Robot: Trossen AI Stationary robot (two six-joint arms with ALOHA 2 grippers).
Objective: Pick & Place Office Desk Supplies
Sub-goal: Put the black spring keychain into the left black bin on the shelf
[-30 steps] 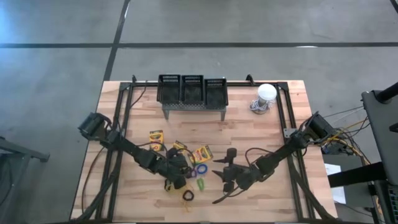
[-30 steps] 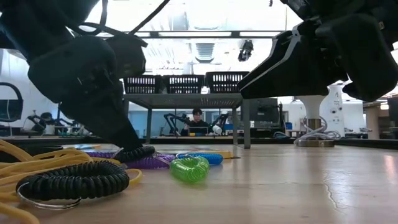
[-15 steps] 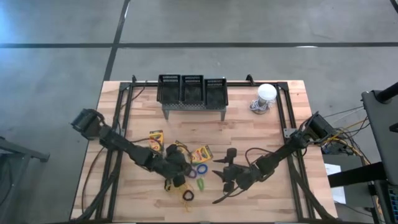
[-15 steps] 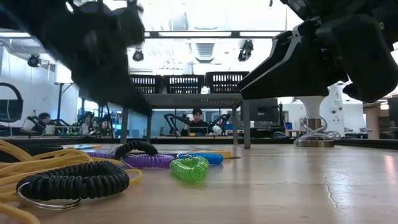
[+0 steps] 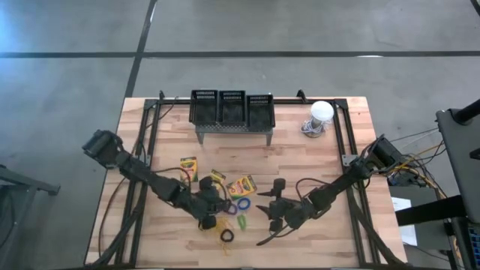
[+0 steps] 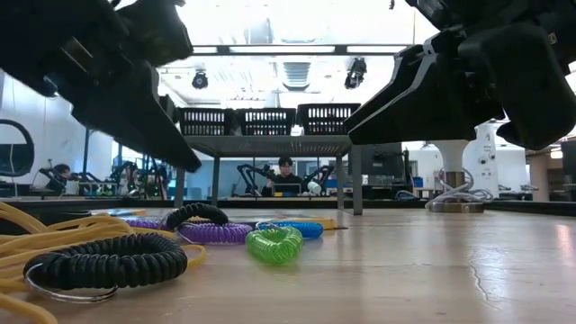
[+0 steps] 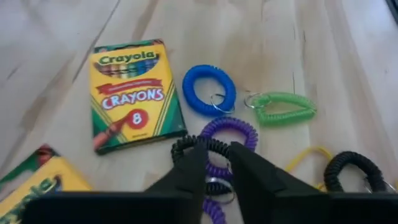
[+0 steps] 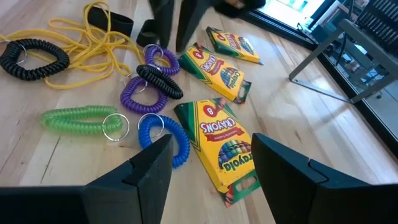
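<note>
Three crayon boxes (image 5: 188, 169) (image 5: 217, 178) (image 5: 243, 185) lie flat on the table. Beside them lie a blue loop (image 7: 209, 89), a green loop (image 7: 283, 107) and a purple loop (image 7: 239, 129). A black loop (image 8: 160, 81) rests across the purple one. A second black loop (image 7: 351, 169) lies on the yellow bands (image 8: 93, 31). My left gripper (image 7: 217, 152) hangs above the first black loop, slightly open, touching nothing. My right gripper (image 8: 211, 180) hovers half open near the closest crayon box (image 8: 224, 140). Three black mesh baskets (image 5: 232, 107) stand on the grey stand (image 5: 232, 131).
A white dome-shaped object (image 5: 322, 112) sits at the far right of the table. Black frame rails (image 5: 341, 142) run along the left and right sides. In the low view, a person sits far off in the room behind the table.
My left gripper was down on the black loop on the table. It has risen, rolling a little. The black loop has stayed behind, lying arched over the purple loop.
</note>
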